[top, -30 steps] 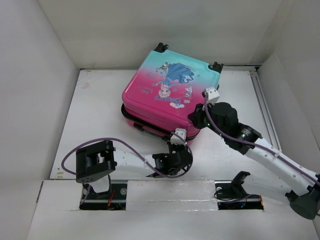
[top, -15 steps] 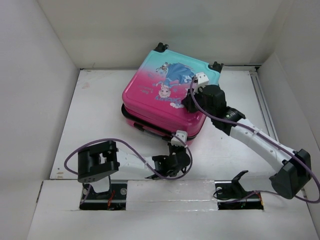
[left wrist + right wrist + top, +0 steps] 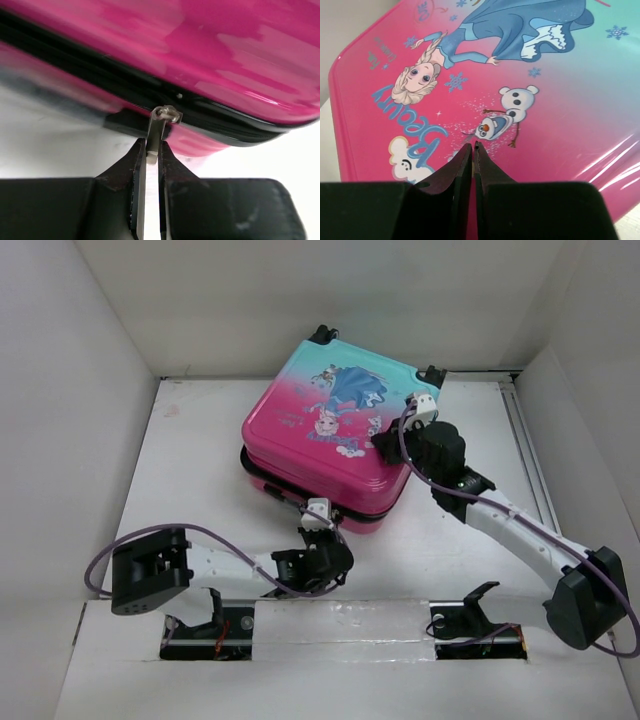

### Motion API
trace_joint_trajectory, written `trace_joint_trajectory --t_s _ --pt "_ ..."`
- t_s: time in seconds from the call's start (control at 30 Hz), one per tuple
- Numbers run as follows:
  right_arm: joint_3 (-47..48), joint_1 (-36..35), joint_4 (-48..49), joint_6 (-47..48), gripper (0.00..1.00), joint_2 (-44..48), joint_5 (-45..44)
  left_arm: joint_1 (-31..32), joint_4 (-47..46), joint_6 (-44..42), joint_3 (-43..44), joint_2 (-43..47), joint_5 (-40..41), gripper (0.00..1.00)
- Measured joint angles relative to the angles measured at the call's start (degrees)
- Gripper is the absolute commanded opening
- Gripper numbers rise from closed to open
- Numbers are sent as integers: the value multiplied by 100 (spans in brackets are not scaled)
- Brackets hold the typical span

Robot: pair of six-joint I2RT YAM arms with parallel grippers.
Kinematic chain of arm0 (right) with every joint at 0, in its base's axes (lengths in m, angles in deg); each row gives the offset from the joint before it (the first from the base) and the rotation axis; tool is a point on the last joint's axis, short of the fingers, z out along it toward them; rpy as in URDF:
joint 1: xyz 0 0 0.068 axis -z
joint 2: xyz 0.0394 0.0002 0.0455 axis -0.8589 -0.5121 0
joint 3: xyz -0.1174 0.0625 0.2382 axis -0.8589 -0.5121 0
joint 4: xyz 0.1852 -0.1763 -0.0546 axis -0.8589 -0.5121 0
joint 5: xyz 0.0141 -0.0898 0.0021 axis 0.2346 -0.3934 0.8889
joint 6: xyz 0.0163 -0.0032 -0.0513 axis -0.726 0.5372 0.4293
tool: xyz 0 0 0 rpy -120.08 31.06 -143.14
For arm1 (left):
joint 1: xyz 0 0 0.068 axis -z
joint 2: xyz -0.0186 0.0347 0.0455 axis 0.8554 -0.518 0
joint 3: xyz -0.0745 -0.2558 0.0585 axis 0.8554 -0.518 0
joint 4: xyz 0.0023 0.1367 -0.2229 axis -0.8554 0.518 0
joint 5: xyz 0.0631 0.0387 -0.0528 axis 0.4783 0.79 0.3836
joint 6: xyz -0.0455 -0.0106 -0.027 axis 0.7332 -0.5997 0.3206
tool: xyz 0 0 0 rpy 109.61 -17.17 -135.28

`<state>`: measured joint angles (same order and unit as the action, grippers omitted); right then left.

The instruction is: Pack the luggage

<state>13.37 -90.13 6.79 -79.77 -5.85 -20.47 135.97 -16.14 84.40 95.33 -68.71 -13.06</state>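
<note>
pink luggage (image 3: 330, 440) lies flat, lid up, at the upper middle of the top view on the table (image 3: 180, 470), barely shifted. within the last second the left claw (image 3: 151, 150) has slid left along the case's lower edge and closed, and it now pinches the metal zip pull (image 3: 159, 127) at the black seam, while the right claw (image 3: 472, 149), fingers pressed together on nothing, has moved over the printed lid at centre right. packing looks down to zipping: left to drag the pull, right to steady the lid.
</note>
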Motion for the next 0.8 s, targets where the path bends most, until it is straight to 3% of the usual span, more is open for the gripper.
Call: trace_joint_trajectory --t_s 0.23,0.33,0.47,0.6,0.67,0.7,0.8 --pt "-160 103 232 -39 12 79 11 -175 2597 2524 382 308 588 0" --pt "-184 170 262 -39 12 103 2 -446 3414 3220 387 557 647 0" --pt "-210 210 326 -39 12 105 -11 -909 3991 3392 295 1202 466 0" --pt "-267 243 398 -35 12 116 -2 -1058 3807 2507 0 2236 363 0" --pt "-282 249 398 -35 12 146 -7 -1084 3504 1941 -144 2695 256 26" --pt "-313 251 387 -35 12 197 -11 -1084 3165 1598 -138 2951 326 65" --pt "-319 293 92 -33 16 444 -13 -835 3775 1759 315 3027 719 84"
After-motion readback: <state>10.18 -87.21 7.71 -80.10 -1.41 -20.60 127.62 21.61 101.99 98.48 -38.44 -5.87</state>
